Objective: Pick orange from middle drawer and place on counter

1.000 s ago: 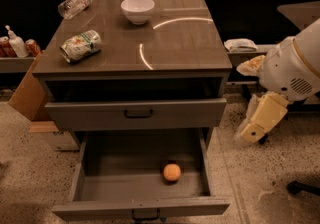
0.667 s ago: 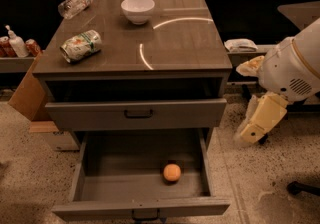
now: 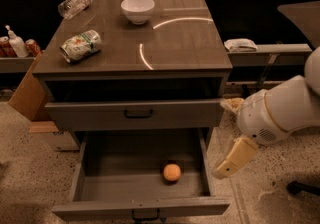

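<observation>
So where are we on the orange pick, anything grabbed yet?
Done: the middle drawer is pulled open, with the orange lying on its floor. In hand: the approach only; the gripper hangs outside the drawer's right side, apart from the orange. Left: reach in, grasp, lift and set it on the counter, which has bare space beside the white bowl and the can.
</observation>
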You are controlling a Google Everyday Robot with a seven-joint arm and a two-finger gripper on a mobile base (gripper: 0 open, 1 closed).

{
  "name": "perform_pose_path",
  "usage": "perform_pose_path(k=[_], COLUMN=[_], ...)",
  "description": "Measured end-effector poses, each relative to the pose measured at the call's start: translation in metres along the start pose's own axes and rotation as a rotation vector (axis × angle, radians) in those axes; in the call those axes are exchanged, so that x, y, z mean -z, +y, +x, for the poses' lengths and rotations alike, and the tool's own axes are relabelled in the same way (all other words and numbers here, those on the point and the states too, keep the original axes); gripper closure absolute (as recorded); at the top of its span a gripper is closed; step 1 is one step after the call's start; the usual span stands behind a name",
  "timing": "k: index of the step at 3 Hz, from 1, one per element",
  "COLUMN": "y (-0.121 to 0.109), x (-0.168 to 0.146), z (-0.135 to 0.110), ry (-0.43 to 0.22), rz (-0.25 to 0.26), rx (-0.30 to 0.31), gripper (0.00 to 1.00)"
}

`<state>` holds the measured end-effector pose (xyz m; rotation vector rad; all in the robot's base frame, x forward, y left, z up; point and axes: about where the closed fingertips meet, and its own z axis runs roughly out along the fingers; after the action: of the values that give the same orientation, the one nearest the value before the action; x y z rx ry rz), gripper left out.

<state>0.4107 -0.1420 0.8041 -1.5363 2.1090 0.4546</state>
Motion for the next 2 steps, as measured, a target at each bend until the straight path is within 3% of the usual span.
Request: perform_pose_path(k=[1, 2], y=[0.0153, 0.0146], x=[-0.0535, -0.0561], z=[0.0196, 0.0214], ry=[-0.033, -0.030], rz=[-0.007, -0.008], rx=[-0.030, -0.031], gripper=[0.00, 0.00])
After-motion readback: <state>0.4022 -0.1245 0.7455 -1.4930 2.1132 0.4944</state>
